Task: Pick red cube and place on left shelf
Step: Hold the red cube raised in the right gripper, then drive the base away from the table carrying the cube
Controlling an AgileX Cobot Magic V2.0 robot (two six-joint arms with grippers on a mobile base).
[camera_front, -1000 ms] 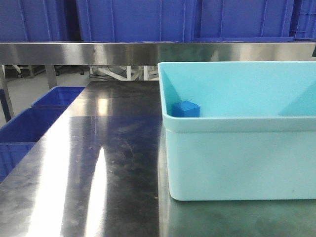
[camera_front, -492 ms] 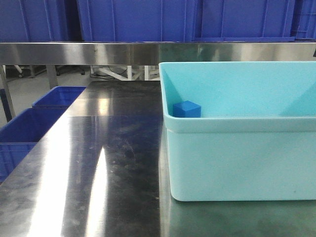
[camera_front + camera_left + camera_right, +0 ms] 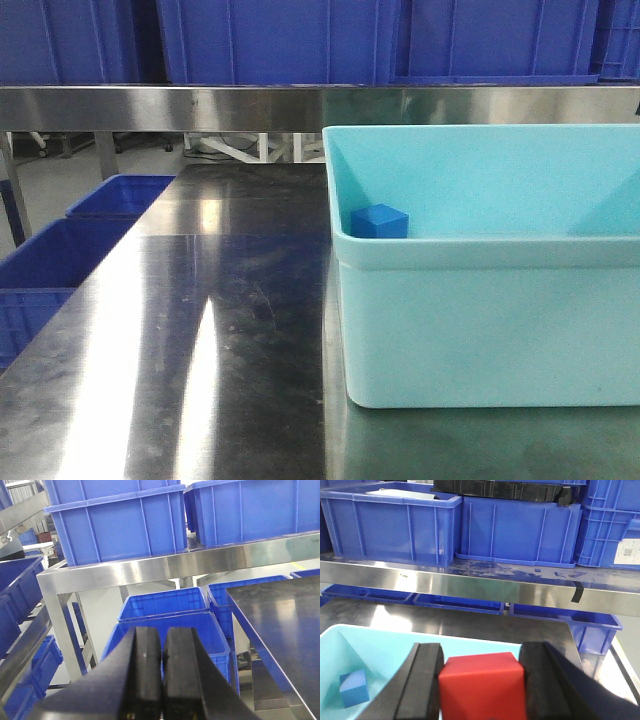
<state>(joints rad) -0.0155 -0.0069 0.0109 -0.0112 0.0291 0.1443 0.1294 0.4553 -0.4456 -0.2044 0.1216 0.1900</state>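
My right gripper point(image 3: 483, 654) is shut on the red cube point(image 3: 482, 686), with a black finger pressed on each side of it. It holds the cube above the near rim of the pale turquoise tub point(image 3: 395, 645). The steel shelf rail point(image 3: 470, 582) with large blue crates point(image 3: 395, 525) runs across ahead of it, and it also shows in the front view point(image 3: 200, 105). My left gripper point(image 3: 162, 635) is shut and empty, off the table's left edge, facing the shelf rail point(image 3: 150, 570) and its crates point(image 3: 120, 525). Neither gripper shows in the front view.
A small blue cube point(image 3: 379, 221) lies in the tub's point(image 3: 480, 320) back left corner, also in the right wrist view point(image 3: 354, 688). Blue crates point(image 3: 165, 605) stand on the floor left of the steel table point(image 3: 200, 330). A sloped steel track point(image 3: 22, 640) lies at far left.
The front view has drifted very slightly, so the tub sits a few pixels further right. Nothing else has visibly moved.
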